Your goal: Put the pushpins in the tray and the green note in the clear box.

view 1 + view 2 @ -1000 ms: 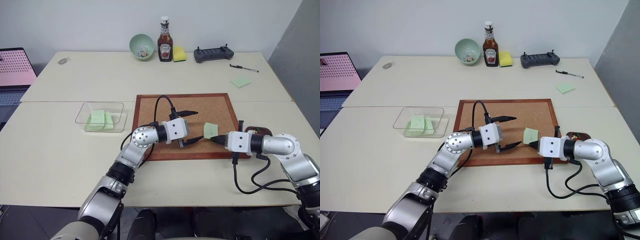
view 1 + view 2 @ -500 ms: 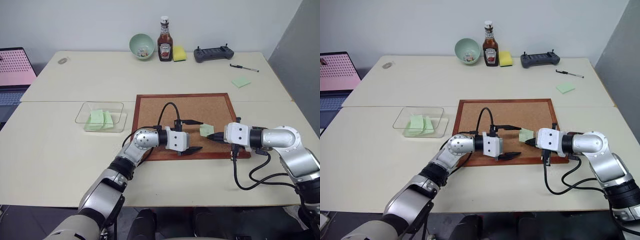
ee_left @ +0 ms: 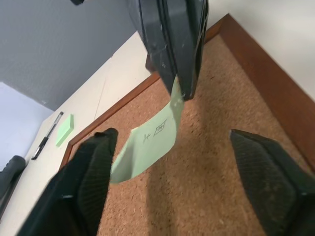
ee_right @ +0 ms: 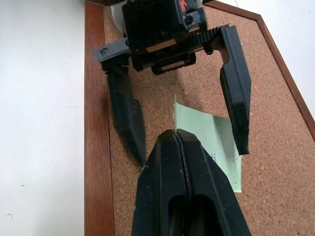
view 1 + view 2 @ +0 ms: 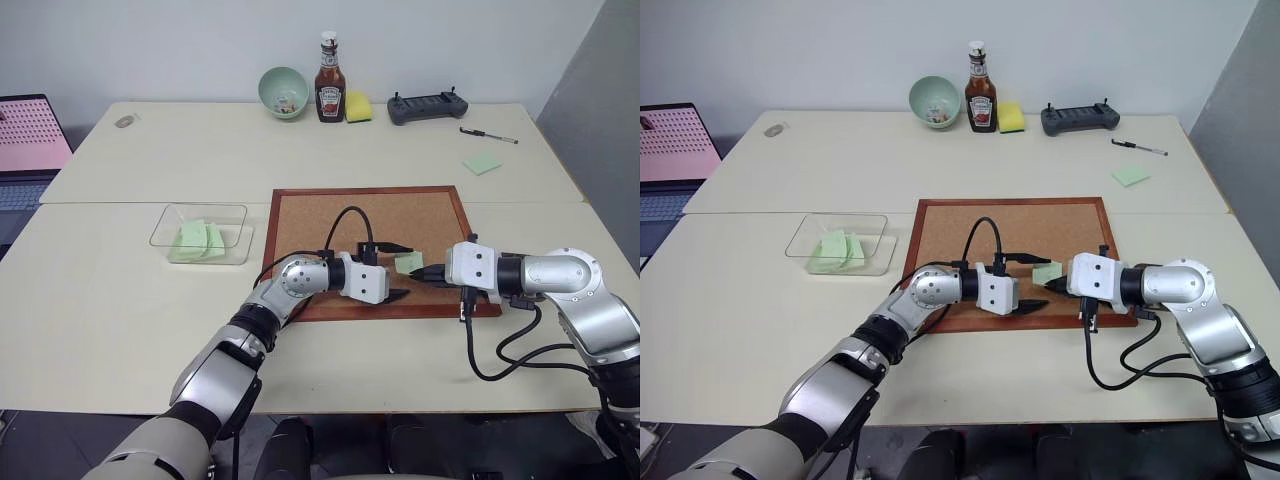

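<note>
The green note (image 4: 209,142) hangs just above the cork board (image 5: 330,215), pinched by one edge in my right gripper (image 4: 176,135), whose fingers are pressed tight together on the paper. My left gripper (image 5: 398,270) faces it from the other side with its jaws apart, one finger on each side of the note's free end and neither clearly touching it.

I judge this to be a hand-over: the note goes from my right hand to my left, because the clear box (image 5: 201,234) sits off to my left, well away from the board, with green slips already in it. Next, my left fingers must close squarely on the paper before my right lets go; the slip is thin and curling, so it could slide out or fold if I close off-centre.

The head views show the whole table, the box and the dark tray (image 5: 521,262) half hidden behind my right arm. They cannot show the gap around the paper. The left wrist view shows the note hanging nearer one finger, with small writing on it; the right wrist view shows my left fingers straddling it. I cannot make out any pushpins.
</note>
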